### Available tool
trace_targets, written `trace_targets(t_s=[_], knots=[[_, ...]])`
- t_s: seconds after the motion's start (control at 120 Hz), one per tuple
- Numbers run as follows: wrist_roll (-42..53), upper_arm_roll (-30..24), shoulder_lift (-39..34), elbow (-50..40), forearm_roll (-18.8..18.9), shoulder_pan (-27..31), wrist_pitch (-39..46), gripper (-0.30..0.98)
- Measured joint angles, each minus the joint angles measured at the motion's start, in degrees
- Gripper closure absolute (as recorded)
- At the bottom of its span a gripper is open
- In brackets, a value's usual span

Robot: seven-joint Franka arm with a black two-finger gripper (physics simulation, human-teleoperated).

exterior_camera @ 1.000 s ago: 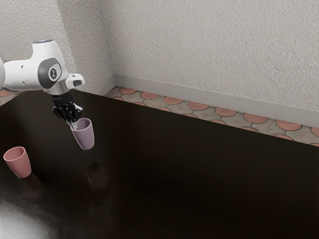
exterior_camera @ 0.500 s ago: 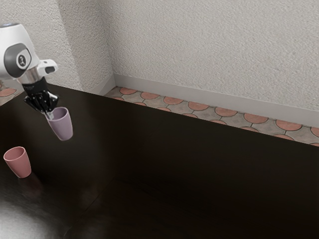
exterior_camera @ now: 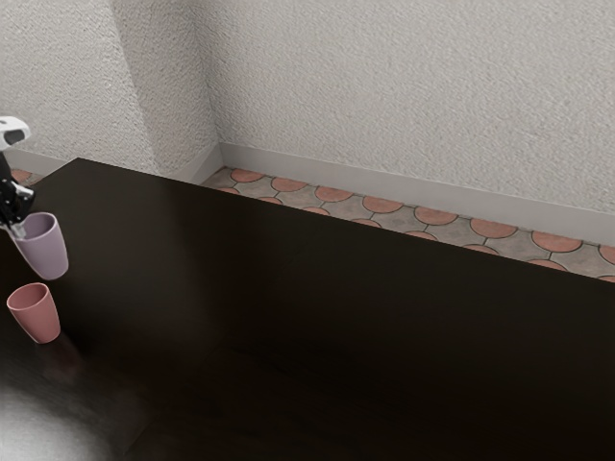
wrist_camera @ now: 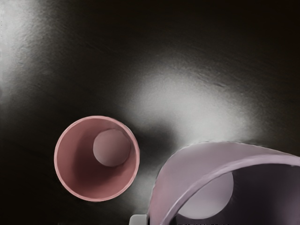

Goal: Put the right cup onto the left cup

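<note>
At the exterior view's left edge my gripper (exterior_camera: 19,229) is shut on the rim of the purple cup (exterior_camera: 46,252), which hangs upright, slightly tilted, above the table. The pink cup (exterior_camera: 36,315) stands upright on the table, lower in that view than the purple one and apart from it. In the wrist view the purple cup (wrist_camera: 201,164) looms large at the lower edge, and beside it the open mouth of the pink cup (wrist_camera: 77,159) faces the camera. A bit of a fingertip (wrist_camera: 138,219) touches the purple cup's outer side.
The dark, glossy table (exterior_camera: 336,336) extends across to the exterior view's right. Behind its far edge lie a tiled floor (exterior_camera: 430,217) and a rough pale wall (exterior_camera: 404,86).
My gripper has carried the purple cup toward the exterior view's left, to the pink cup's side of the table. The pink cup has stayed where it was.
</note>
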Motion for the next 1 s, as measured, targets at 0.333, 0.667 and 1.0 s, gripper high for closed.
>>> trace_targets(t_s=[0.333, 0.667, 1.0], knots=[[0.3, -4.9, -4.6, -4.0, 0.3, 9.4, -0.3, 0.79], [0.5, -4.9, -3.6, -4.1, 0.4, 11.2, -0.2, 0.79], [1.2, -4.3, 0.1, -0.8, 0.3, 10.5, 0.1, 0.79]])
